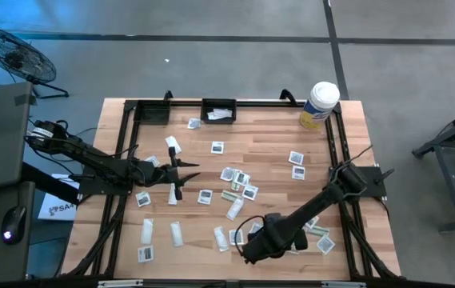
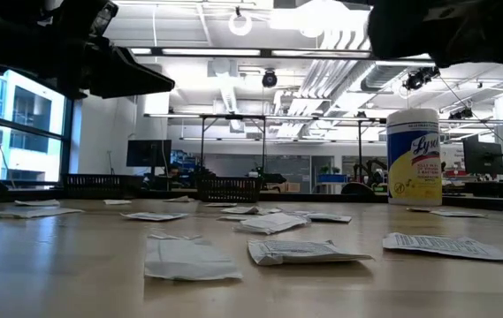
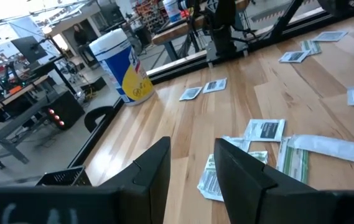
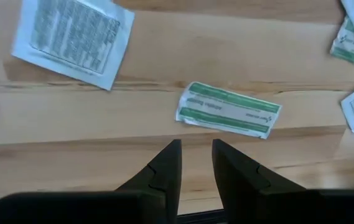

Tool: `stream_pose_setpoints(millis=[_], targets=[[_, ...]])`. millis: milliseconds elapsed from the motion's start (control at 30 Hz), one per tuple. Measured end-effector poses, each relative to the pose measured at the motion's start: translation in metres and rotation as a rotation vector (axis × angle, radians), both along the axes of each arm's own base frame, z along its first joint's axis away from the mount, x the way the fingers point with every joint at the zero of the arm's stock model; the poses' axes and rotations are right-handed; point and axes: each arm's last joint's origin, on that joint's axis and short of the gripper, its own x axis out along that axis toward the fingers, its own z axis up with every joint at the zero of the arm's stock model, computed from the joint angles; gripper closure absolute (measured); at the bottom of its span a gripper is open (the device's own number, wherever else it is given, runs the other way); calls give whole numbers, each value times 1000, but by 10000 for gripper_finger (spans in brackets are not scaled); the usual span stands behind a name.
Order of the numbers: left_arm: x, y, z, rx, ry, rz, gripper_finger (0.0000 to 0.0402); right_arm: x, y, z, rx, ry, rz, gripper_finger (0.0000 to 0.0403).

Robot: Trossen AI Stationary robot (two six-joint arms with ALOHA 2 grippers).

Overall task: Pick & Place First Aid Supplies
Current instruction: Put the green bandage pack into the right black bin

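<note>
My right tool [image 4: 195, 155] hangs just short of a green-striped packet [image 4: 228, 109], fingers narrow and empty, so I'm lining up a pick: next, drop and pinch. Left tool [image 3: 192, 168] waits, gap also narrow. Wooden desk [image 1: 275, 144] littered with packets; open workshop behind.

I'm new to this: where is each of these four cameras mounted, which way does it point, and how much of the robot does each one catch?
High view: overhead, facing straight down; both arms, left gripper, right gripper.
Low view: table height, facing level across the packets; arms dark above.
Left wrist view: on the left arm, facing the tub.
Right wrist view: on the right arm, facing down at a green strip.
Shared: the tub shows in three views.
</note>
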Motion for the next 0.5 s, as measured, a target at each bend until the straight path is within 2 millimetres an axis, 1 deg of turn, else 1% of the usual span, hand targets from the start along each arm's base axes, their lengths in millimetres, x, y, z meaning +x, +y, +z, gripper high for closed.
stream_pose_setpoints(millis=[267,500], targets=[[0,0,0,0,1,0,280,-1,-2,-32,67,-61,57,320],[0,0,0,0,2,-1,280,-8,-5,-43,100,-35,48,320]])
